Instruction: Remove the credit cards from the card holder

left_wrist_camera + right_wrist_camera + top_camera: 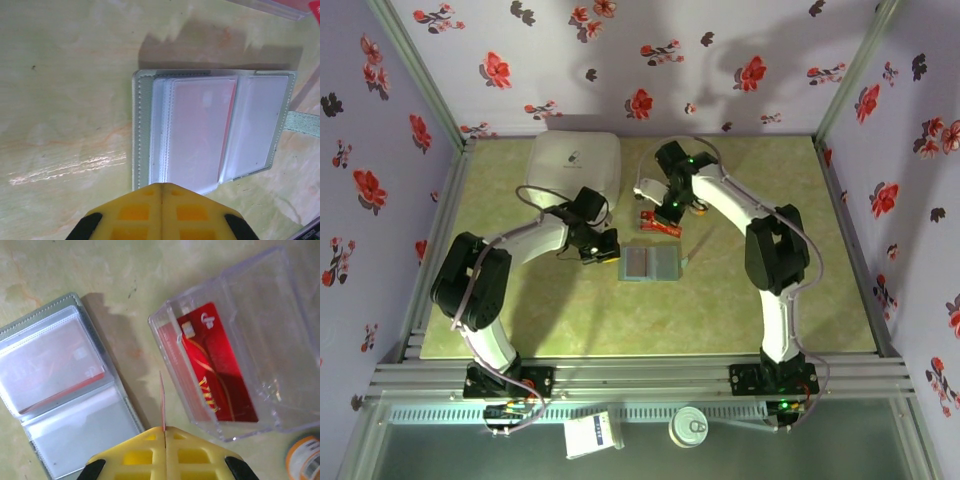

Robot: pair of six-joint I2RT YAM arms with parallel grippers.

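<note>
The right jaws pinch a thin red card [162, 395] edge-on by one end. The stiff, slick plastic could pivot or slip before reaching the clear hard box [280, 300] just ahead-right. The left jaws, closed on nothing, sit at the near edge of the open holder [142, 125]. Unpinned, its soft grey-green cover and floppy clear sleeves could drag. Beyond them lies a sleeved card [205, 125].

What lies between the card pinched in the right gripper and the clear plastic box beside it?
Nothing visible. The right gripper pinches a thin card edge-on, and only bare table separates it from the clear box, which lies open with a red card inside.
</note>
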